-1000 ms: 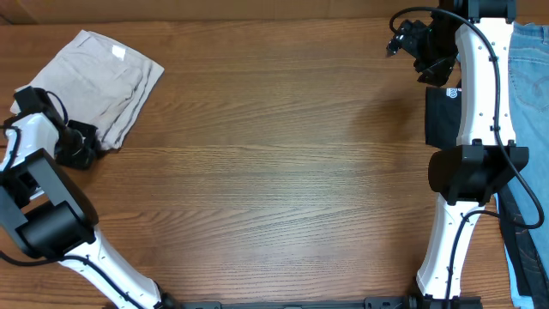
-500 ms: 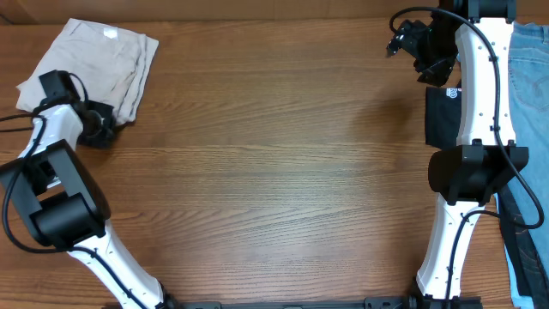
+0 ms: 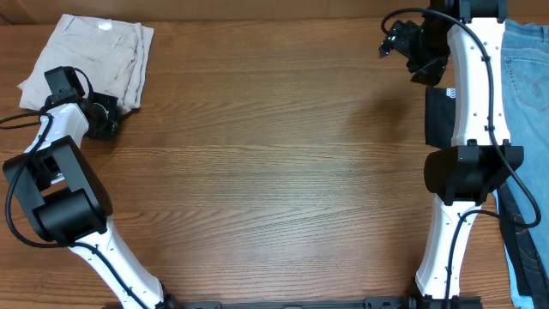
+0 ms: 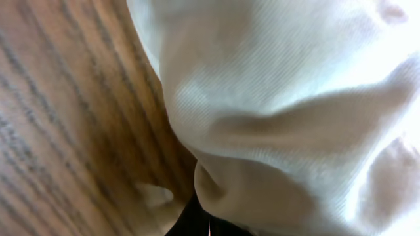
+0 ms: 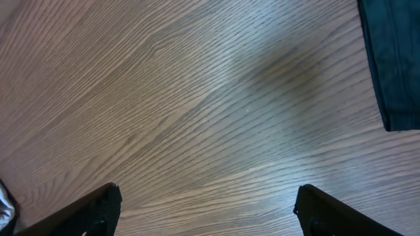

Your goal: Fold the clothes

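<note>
- Counted first: two grippers, one on each arm.
- At the left gripper (image 3: 103, 120), jaws together, clamped on the near right corner of the clothes (image 3: 90, 51).
- In the left wrist view, mostly pale fabric, close and blurred, bunched down toward the dark fingertips (image 4: 191, 224) at the bottom edge.
- At the right gripper (image 5: 209, 208), jaws wide apart, held above plain wood grain of the worktop (image 3: 274, 172).
- Counted of the clothes: one piece only, light beige, thin, lying folded with several layers at the right edge.
- On it, one small white label (image 3: 105, 26), near the far edge.
- Placed at the far left corner of the worktop, spreading from the left gripper toward the far edge and to the left.
- Well apart from the right gripper, at the opposite side of the worktop.
- Counted at the right side: one black shirt (image 3: 439, 116), partly hidden behind the right arm (image 3: 470, 94), and one pair of blue jeans (image 3: 527, 77) along the right edge, just beside the shirt.
</note>
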